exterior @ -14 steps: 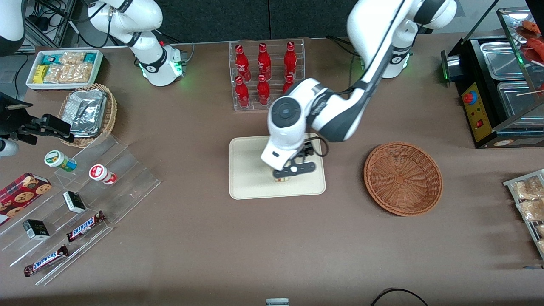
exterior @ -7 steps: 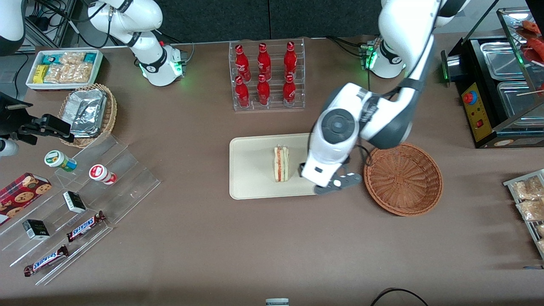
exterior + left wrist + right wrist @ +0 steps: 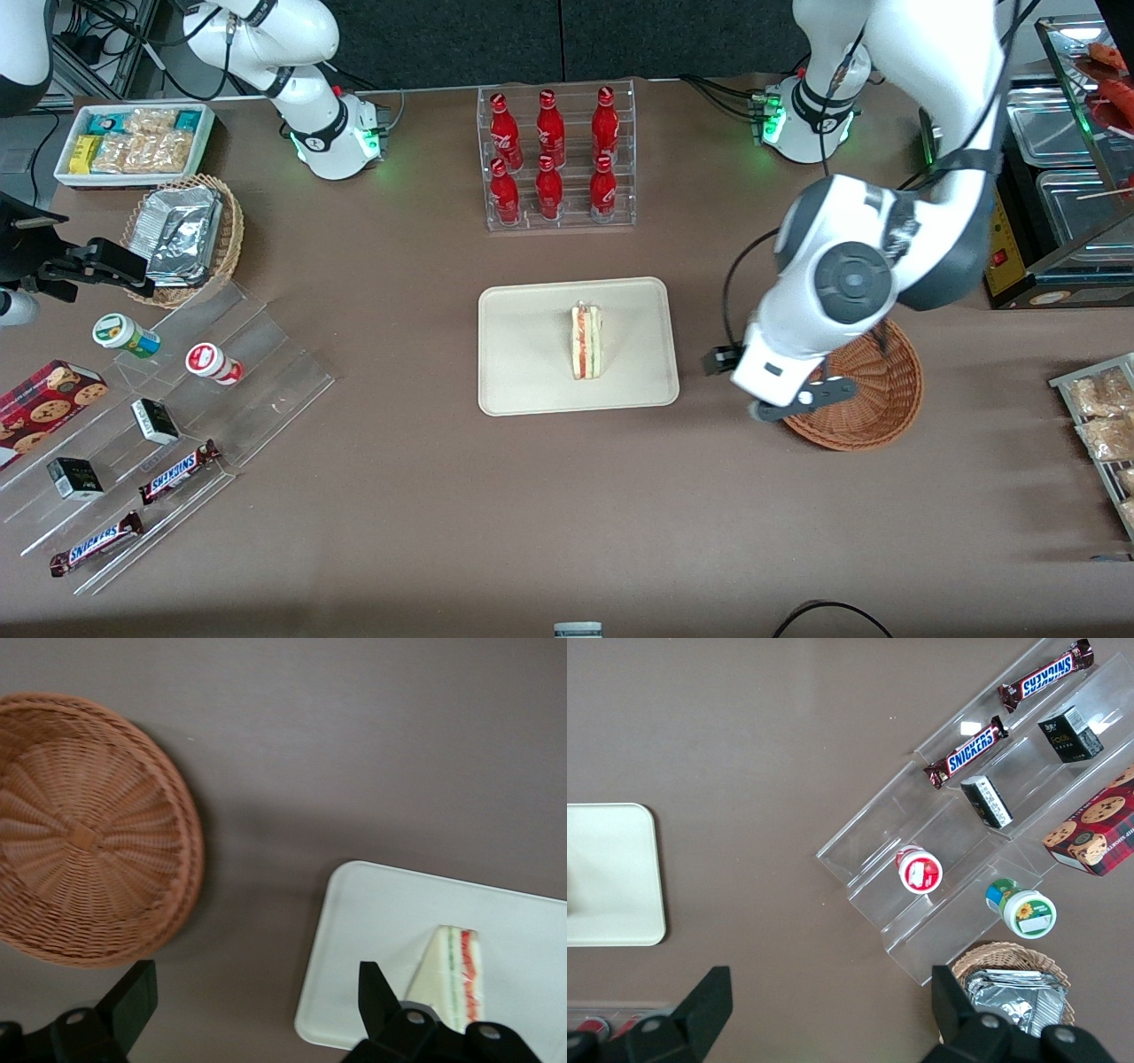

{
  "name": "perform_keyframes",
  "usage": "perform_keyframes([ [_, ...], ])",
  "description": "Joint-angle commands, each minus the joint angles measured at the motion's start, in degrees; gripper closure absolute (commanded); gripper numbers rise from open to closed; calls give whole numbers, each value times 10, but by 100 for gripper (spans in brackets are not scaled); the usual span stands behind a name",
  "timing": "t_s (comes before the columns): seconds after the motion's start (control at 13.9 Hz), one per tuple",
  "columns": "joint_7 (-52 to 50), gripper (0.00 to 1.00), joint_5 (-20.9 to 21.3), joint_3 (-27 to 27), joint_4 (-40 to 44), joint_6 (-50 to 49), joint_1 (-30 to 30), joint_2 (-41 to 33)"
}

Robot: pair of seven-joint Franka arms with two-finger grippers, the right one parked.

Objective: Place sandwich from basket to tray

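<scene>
Mock snack-shop counter in a robotics lab. Two arm bases bolted to a brown table (image 3: 425, 532), with red bottles in a clear rack (image 3: 555, 158), chocolate bars on acrylic steps (image 3: 159, 416), a packet bin (image 3: 133, 142) and a food warmer (image 3: 1045, 177) around the gripper (image 3: 780, 403).

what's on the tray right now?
One sandwich stands on its edge near the middle of the tray, nothing else on it. The basket looks empty in the wrist view. The hand is open, above the table between tray and basket.
</scene>
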Motion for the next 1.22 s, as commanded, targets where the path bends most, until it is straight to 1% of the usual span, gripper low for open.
perform_keyframes([
  [0.0, 44, 0, -17, -8, -73, 8, 46, -69],
  [0.14, 102, 0, -25, -9, -88, -14, 71, -100],
  [0.29, 165, 0, -27, -13, -92, -85, 106, -137],
  [0.43, 228, 0, -25, -38, -89, -147, 149, -168],
  [0.58, 292, 0, -24, -43, -88, -160, 179, -190],
  [0.72, 292, 0, -19, -41, -89, -190, 181, -219],
  [0.94, 297, 0, -18, -39, -89, -245, 202, -263],
  [1.15, 299, 0, -16, -39, -88, -257, 210, -276],
])
